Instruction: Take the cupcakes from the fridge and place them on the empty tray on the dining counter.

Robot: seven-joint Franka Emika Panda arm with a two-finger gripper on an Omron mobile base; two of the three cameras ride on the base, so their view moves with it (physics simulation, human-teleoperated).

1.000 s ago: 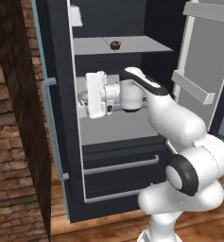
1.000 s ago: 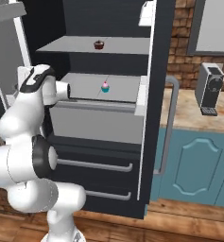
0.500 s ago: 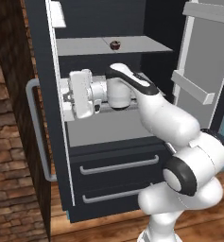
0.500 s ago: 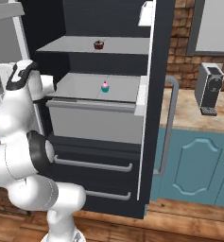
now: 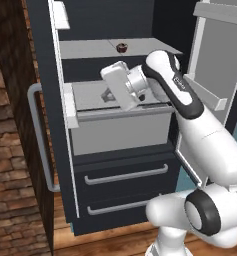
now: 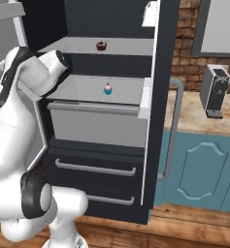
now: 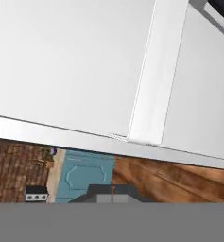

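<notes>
Cupcakes number two, both inside the tall black two-door fridge [image 5: 115, 165]: the dark chocolate brown cupcake [image 5: 122, 47] sits on the upper light grey shelf [image 5: 90, 48], above and just behind the claw [image 5: 108, 95], and the pink-frosted cupcake in a teal wrapper [image 6: 107, 89] stands one level down, on the lower light grey shelf above the white bin [image 5: 120, 127], apart from the claw and farther in. From the left, a brick wall [image 5: 12, 150] flanks the fridge; next comes the open left door [image 5: 50, 125] with its long grey bar handle [image 5: 40, 145], then the bin front. The claw's fingers are pressed together with nothing between them, and the hand hangs tilted over the bin, with the arm's white forearm reaching in from the right, between the camera and the right part of the bin. Below the bin are two dark drawers [image 5: 125, 192] with grey handles. Right of the claw stands the open right door [image 5: 217, 65] with white racks; in the right base view, a teal cabinet [image 6: 199, 174] with one small black appliance [image 6: 215, 91] on its beige top stands beyond the fridge.
</notes>
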